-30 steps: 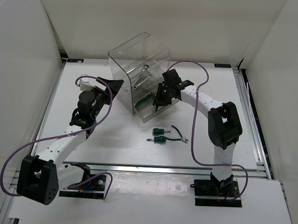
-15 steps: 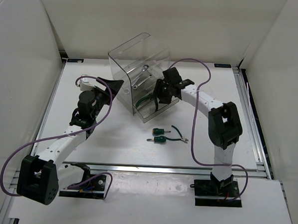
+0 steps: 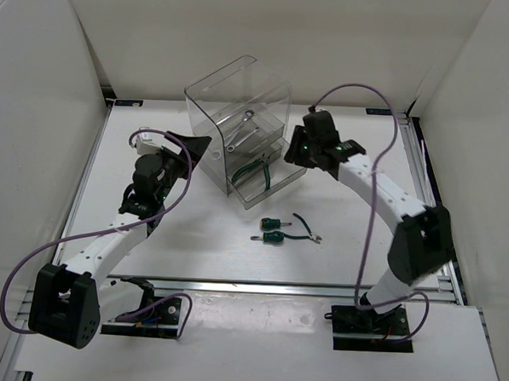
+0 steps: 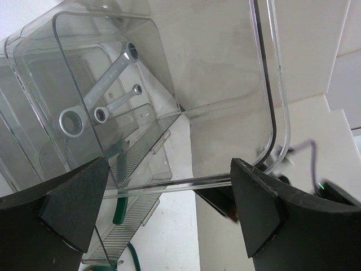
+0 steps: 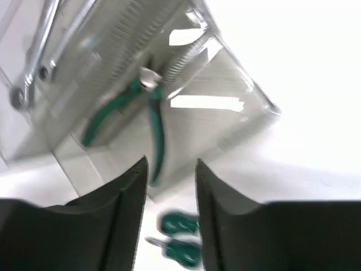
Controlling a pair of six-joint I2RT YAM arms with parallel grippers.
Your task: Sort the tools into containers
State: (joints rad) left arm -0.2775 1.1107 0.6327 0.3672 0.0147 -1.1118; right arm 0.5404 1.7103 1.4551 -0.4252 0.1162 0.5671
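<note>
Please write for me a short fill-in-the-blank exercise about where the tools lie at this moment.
1. The two silver metal wrenches lie inside the clear plastic drawer organiser, in a drawer ___ the green-handled pliers.
2. ___ stubby green-handled screwdrivers lie on the white table.
3. The right gripper holds ___.

Missing words: above; Two; nothing.

There are two silver wrenches [image 4: 100,86], two pairs of green-handled pliers [image 3: 250,170] and two small green screwdrivers [image 3: 275,222]. I count only one clear organiser [image 3: 242,96].
</note>
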